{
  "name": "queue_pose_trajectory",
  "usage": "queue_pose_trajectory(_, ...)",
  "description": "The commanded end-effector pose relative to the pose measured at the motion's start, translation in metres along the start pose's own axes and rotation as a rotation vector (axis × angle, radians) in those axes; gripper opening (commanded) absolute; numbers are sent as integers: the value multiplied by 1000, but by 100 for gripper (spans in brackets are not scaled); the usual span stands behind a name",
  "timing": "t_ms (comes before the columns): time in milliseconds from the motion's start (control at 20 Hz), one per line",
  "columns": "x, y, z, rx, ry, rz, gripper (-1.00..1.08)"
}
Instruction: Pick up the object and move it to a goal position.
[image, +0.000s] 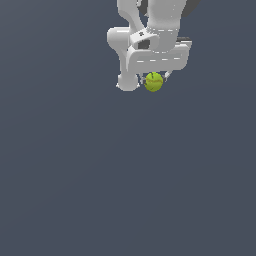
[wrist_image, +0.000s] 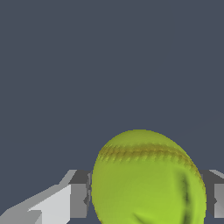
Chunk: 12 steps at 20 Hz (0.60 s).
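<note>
Yellow-green, the ball (image: 153, 82) sits clenched between the fingers of the claw (image: 154, 80), near the top of the exterior view. That two-sided pinch seems meant to stop it rolling free during carrying. Being round, it has no long axis; its darker seam (wrist_image: 144, 153) runs across the side facing the wrist camera.

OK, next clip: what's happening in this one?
A simulated white Panda arm has its gripper closed around a small yellow-green ball. The wrist view shows the ball sitting between the two fingers, one on each side. Nothing else shows against the plain dark grey background, and no goal marker is visible.
</note>
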<state>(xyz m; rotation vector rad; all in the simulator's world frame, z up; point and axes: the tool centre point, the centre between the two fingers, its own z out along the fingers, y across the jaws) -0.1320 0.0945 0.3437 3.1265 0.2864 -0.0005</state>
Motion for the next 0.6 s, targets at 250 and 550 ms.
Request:
queue_pose_trajectory(250, -4, -20, -36, 1, 0, 1, -100)
queue_pose_trajectory(550, -3, -25, -43, 2, 0, 1, -100)
